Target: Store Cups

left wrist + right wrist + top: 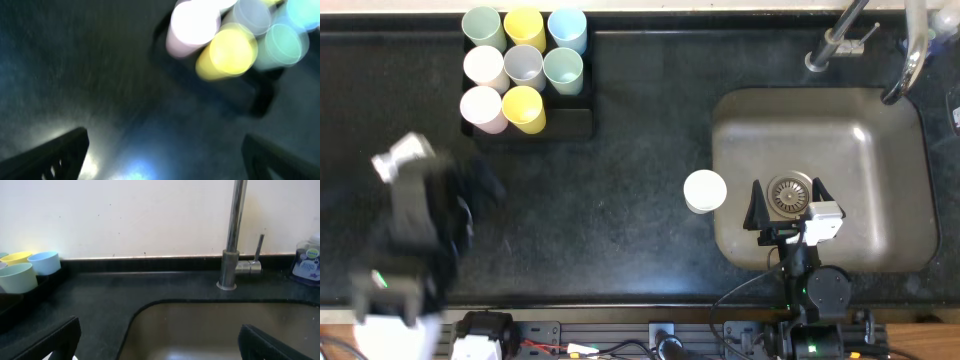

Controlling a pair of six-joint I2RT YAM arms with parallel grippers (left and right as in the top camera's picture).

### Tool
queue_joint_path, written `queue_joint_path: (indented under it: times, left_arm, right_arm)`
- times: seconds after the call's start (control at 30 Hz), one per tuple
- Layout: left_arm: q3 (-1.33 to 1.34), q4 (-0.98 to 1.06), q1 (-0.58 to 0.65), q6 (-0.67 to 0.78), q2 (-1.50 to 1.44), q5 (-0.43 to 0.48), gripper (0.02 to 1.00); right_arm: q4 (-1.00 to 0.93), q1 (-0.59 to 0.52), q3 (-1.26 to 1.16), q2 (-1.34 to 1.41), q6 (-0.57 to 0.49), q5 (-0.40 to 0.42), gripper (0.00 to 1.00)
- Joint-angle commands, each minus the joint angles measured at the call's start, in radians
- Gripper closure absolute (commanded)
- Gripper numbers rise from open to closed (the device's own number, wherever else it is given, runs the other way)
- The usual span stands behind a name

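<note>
Black arms [800, 268], dark wedge-shaped fingers [47, 341]

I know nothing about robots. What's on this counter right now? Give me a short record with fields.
surface: dark counter
tray: black tray at the counter's back left, one corner slot free
stored: eight cups upright in the tray
loose cup: white cup on the counter beside the sink
left gripper: open, empty, facing the tray
right gripper: open, empty, over the sink
tap: behind the sink
</note>
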Motion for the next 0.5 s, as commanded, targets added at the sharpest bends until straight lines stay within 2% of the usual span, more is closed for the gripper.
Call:
queue_joint_path:
  times: [0.03, 0.1, 0.23, 0.43, 0.5]
  left_arm:
    - [-0.407, 0.387, -0.003, 0.416, -0.304, 0.177, 0.018]
    - [-0.56, 0.634, -0.002, 0.584, -0.452, 0.259, 0.018]
    - [-0.742, 0.926, -0.001, 0.685, -0.676, 0.277, 0.018]
    - [-0.863, 0.924, -0.001, 0.698, -0.777, 0.287, 0.02]
    - [-0.859, 0.832, 0.0, 0.698, -0.779, 0.295, 0.02]
  right_arm:
    - [0.005, -0.006, -0.014, -0.008, -0.006, -0.008, 0.005]
    - [0.005, -0.006, -0.014, -0.008, -0.006, -0.007, 0.005]
    - [0.005, -0.006, -0.014, -0.008, -0.006, -0.007, 0.005]
    - [0.005, -0.006, -0.014, -0.008, -0.006, -0.007, 0.003]
    - [0.005, -0.006, -0.014, -0.008, -0.006, -0.007, 0.003]
